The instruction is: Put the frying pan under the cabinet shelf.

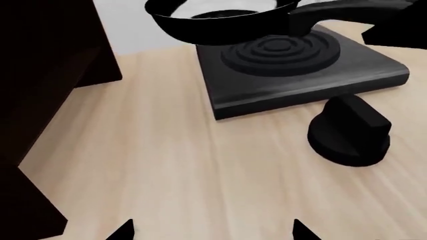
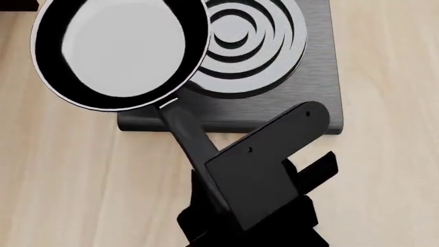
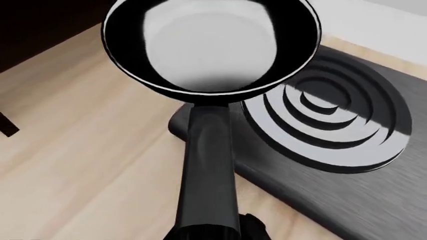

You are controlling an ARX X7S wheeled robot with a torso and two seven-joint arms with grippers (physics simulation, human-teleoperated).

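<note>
While the right hand (image 2: 230, 200) is clamped on the long black handle, the frying pan (image 2: 120, 51) hangs lifted above the counter (image 2: 69, 180); the fingers themselves sit hidden under the arm's bracket in the head view, but the right wrist view shows the handle running straight out of the grip.

Left hand (image 1: 210, 232): only two dark fingertips (image 1: 123, 231) show at the frame edge, set well apart, nothing between them, hovering over bare wood.

Near field: light wooden counter, open on the pan's near-left side. A small black knob (image 1: 349, 131) rests on the wood just beside the hob's near edge.

Middle: the square black hob (image 2: 309, 77) with concentric rings. The pan's bowl overhangs its left corner, partly over the rings and partly over wood. In the left wrist view the pan rides clear of the plate, with a gap beneath.

Far: the dark cabinet (image 1: 47, 80) stands to the left, past the pan; the pan is outside it. White wall behind.

Right arm reaches forward-left, handle pointing back toward the robot, pan level, glossy inside up.
</note>
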